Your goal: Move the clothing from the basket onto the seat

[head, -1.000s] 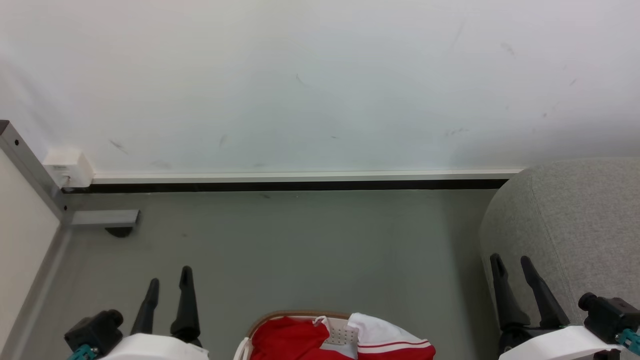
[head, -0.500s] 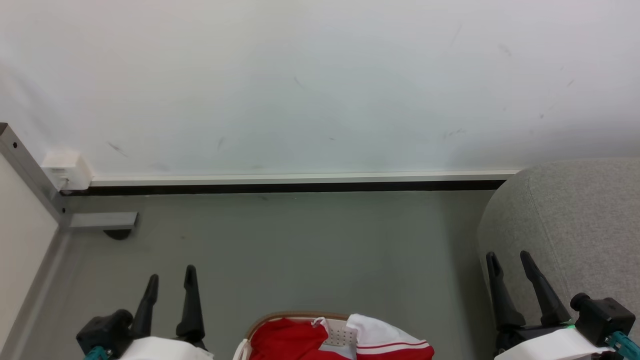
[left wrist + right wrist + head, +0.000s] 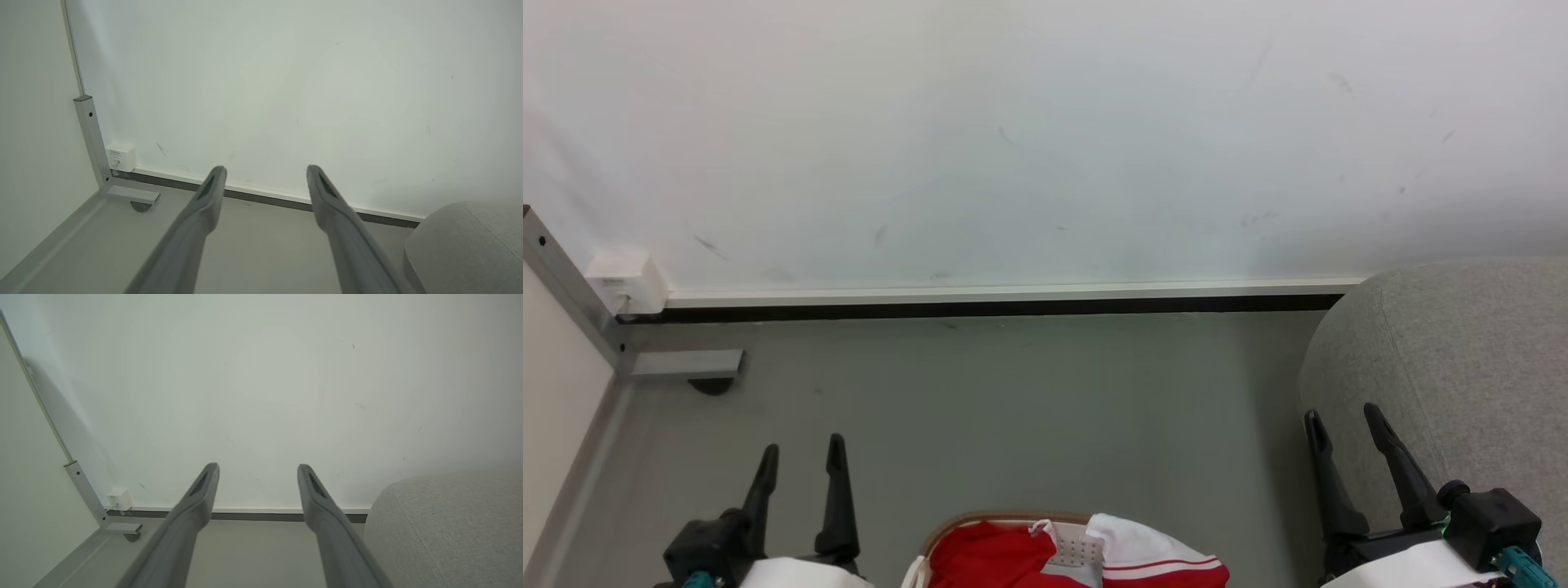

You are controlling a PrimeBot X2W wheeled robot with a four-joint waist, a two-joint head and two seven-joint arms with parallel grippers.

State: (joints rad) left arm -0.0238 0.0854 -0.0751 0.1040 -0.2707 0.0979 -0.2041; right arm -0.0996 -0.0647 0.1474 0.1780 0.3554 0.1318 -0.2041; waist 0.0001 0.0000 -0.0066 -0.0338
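Clothing (image 3: 992, 555), red and white, is lying heaped in basket (image 3: 1013, 516) at bottom centre of head view, seat (image 3: 1462, 351) is standing off to its right, left tool (image 3: 803, 445) and right tool (image 3: 1342, 412) are both hovering spread apart, gripping nothing.

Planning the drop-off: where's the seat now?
In the head view the seat is at the right edge, near the wall, just beyond the right end effector and right of the basket.
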